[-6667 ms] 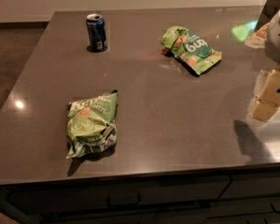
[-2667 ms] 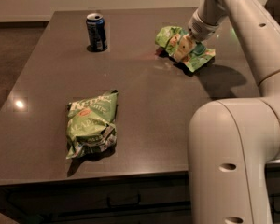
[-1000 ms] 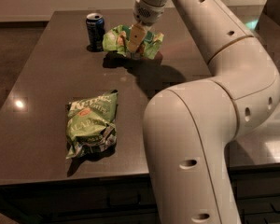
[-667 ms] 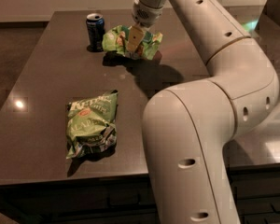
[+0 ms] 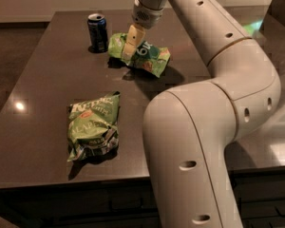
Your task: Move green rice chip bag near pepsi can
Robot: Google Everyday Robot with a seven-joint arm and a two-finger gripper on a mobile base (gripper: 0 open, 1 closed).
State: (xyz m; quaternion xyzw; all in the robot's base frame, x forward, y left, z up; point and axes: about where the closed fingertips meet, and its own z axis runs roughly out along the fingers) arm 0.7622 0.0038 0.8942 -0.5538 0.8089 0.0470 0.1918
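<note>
The green rice chip bag (image 5: 147, 56) lies on the dark table (image 5: 47, 80) at the back, just right of the pepsi can (image 5: 98, 32), with a small gap between them. The can stands upright. My gripper (image 5: 130, 44) reaches down from the white arm (image 5: 213, 37) onto the left part of the bag, between the bag's left end and its middle. The bag looks to be resting on the table top with its shadow under it.
A larger lime-green Kettle bag (image 5: 92, 126) lies near the table's front edge, left of my arm's big lower link (image 5: 190, 156). The table's front edge runs along the bottom. A dark counter shows at the far right (image 5: 281, 4).
The rice chip bag has come from the table's right side to beside the can. Since a second ago it has sunk lower and spread out flatter on the table.
</note>
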